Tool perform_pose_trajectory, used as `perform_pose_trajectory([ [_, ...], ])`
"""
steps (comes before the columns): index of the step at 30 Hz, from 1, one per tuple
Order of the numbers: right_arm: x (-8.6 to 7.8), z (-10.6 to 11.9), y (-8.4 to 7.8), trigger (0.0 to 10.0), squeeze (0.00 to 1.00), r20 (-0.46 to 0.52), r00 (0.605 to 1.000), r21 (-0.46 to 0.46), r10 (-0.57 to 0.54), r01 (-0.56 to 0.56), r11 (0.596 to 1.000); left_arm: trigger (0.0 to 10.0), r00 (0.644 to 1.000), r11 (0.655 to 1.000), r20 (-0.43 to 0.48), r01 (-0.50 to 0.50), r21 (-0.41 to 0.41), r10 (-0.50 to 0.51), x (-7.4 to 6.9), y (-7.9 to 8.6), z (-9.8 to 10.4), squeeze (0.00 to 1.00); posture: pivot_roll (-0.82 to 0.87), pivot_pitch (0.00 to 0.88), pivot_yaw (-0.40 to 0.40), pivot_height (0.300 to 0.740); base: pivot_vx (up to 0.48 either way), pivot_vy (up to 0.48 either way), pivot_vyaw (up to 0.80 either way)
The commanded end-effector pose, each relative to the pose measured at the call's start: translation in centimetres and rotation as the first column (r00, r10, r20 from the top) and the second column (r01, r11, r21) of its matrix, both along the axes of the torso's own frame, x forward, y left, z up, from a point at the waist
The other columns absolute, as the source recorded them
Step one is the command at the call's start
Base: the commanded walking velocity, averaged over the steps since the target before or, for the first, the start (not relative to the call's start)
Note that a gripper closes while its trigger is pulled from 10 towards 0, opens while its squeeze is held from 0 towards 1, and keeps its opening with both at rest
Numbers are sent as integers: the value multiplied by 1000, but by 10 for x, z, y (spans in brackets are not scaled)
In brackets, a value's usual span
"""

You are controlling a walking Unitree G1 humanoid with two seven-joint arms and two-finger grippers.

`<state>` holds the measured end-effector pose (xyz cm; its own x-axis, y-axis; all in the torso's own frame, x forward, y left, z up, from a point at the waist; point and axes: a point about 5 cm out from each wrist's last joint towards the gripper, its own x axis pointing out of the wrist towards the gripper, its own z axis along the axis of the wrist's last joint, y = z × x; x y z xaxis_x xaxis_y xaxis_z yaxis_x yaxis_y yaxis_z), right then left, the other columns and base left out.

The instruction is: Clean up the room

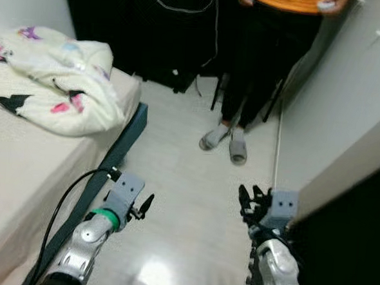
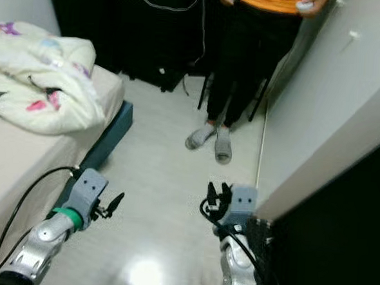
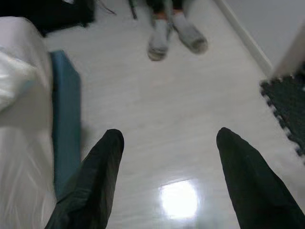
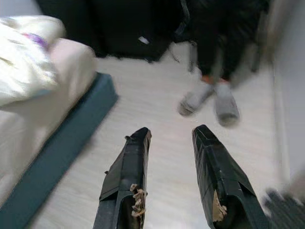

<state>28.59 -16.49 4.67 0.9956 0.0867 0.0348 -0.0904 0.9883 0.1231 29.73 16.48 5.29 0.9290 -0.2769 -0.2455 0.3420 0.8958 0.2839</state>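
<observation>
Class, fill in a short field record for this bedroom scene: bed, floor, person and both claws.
bed: crumpled blanket lying on the mattress, robot's left
floor: pale, glossy floor
person: standing ahead on the floor, grey slippers
left claw: open, over the floor beside the bed, holding nothing
right claw: open, over the floor, holding nothing

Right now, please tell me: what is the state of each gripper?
Left gripper: open, holding nothing, above the floor.
Right gripper: open, holding nothing.
</observation>
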Motion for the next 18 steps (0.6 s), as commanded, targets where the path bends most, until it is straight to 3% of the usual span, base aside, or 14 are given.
perform_pose_trajectory([
  [1, -2, 1, -7, 10000, 0, 2, 1000, 3, -25, 25, 1000, 10000, 1000, 1000, 1, 11, -26, -11, -2, -4, 1, 0, 34, 99, 38, 740, 0, 0, -800],
  [8, 0, 4, -5, 10000, 0, 4, 1000, -21, -11, 11, 1000, 10000, 1000, 1000, 20, -4, -11, 4, -4, -3, 0, 0, 33, 101, 26, 740, 69, 0, -680],
  [18, 1, 7, -2, 10000, 0, 2, 1000, -22, 2, -2, 1000, 10000, 999, 999, 14, -48, -12, 49, -2, -3, 0, 0, 32, 103, 17, 740, 431, 0, 0],
])
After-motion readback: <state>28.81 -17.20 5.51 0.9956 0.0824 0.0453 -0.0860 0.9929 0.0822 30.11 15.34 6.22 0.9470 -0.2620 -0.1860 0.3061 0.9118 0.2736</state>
